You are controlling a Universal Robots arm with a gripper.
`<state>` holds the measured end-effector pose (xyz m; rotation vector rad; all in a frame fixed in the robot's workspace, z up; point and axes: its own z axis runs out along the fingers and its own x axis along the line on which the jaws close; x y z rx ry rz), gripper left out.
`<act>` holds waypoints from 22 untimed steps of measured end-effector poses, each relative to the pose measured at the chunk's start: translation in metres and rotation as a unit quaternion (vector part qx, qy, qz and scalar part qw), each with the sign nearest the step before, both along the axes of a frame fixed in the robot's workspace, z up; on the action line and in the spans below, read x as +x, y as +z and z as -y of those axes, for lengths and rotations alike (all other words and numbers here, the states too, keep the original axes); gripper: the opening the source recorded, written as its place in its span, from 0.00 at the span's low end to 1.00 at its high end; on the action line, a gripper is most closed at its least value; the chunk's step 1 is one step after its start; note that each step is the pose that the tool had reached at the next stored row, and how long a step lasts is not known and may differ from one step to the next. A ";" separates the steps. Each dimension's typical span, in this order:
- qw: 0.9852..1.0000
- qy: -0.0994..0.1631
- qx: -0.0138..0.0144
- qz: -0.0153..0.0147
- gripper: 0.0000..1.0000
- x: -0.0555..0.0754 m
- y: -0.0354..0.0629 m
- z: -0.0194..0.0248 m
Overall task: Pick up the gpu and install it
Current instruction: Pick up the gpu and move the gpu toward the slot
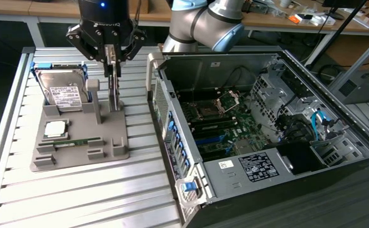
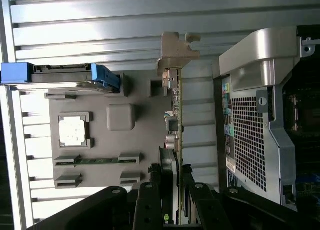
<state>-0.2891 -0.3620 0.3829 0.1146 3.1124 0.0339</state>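
Claw (image 1: 112, 71) points straight down, jaws partly closed, pinching the upper edge of the gpu (image 1: 114, 92); grasp looks made. The narrow gap suits a thin card, and a top-edge grip leaves the connector edge free. The gpu stands on edge directly under the claw, its bottom apparently in a slot of the grey fixture tray (image 1: 76, 154); can't tell if it is lifted clear. Posts hold it vertical so the fingers can straddle it. To the exterior view's left of the claw: hard drive (image 1: 64, 90) leaning in its cradle, CPU (image 1: 55, 127) lying flat and RAM stick (image 1: 76, 141) standing on its long edge. To the exterior view's right of the claw: open PC case (image 1: 162, 102), side off so the motherboard (image 1: 225, 121) is reachable.
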 end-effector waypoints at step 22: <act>1.000 0.000 0.000 0.000 0.27 0.000 0.0364 0.0000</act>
